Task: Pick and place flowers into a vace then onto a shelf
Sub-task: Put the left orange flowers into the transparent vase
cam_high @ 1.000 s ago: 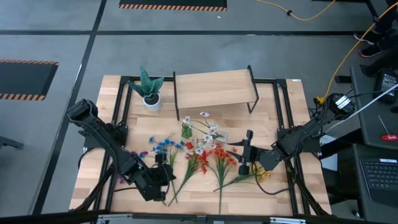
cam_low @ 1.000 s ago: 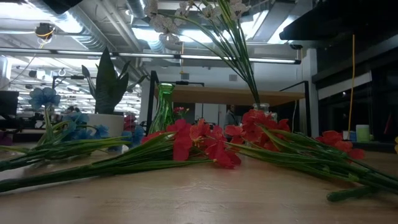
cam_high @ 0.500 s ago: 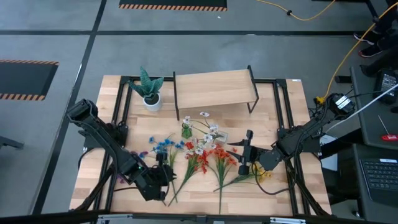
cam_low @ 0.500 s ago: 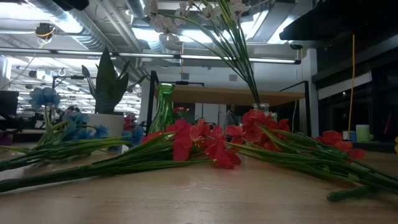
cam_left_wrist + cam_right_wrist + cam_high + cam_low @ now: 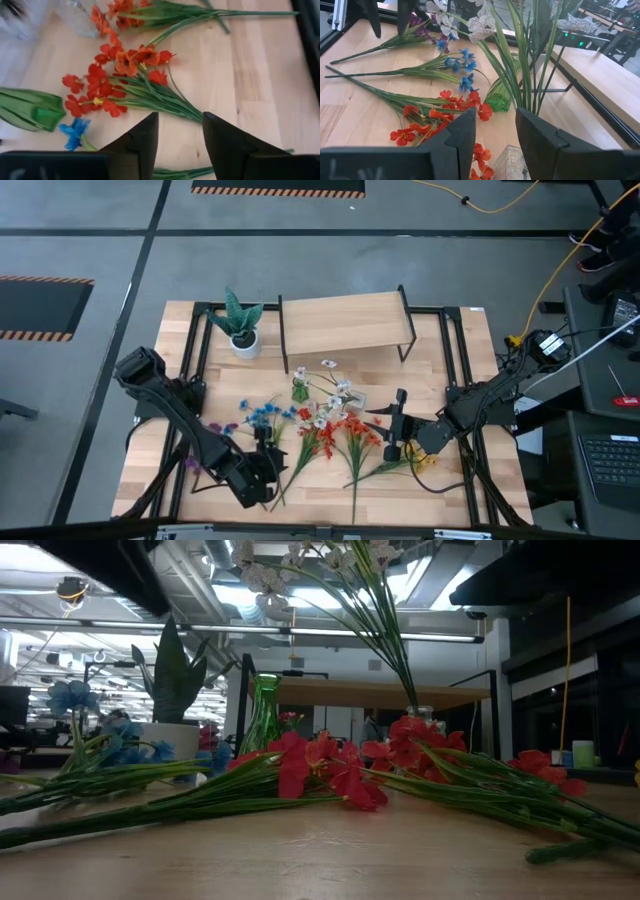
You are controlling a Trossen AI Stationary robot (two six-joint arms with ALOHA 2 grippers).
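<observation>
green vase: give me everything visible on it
The green vase is translucent green glass, narrow at the neck and flaring to a wider mouth. In the right wrist view it stands upright on the wooden table, empty, beside the white sprigs and near the blue flowers. From above it shows left of the white blossoms, in front of the shelf. Neither gripper touches it.

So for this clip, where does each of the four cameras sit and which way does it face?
High view: overhead, straight down on the table; both arms show, left gripper and right gripper.
Low view: table height, level across red flowers into the room; two dark arm edges at top.
Left wrist view: on the left arm, down at red flowers; its open fingers show.
Right wrist view: on the right arm, facing white-flower stems between its fingers.
Shared: the green vase.
</observation>
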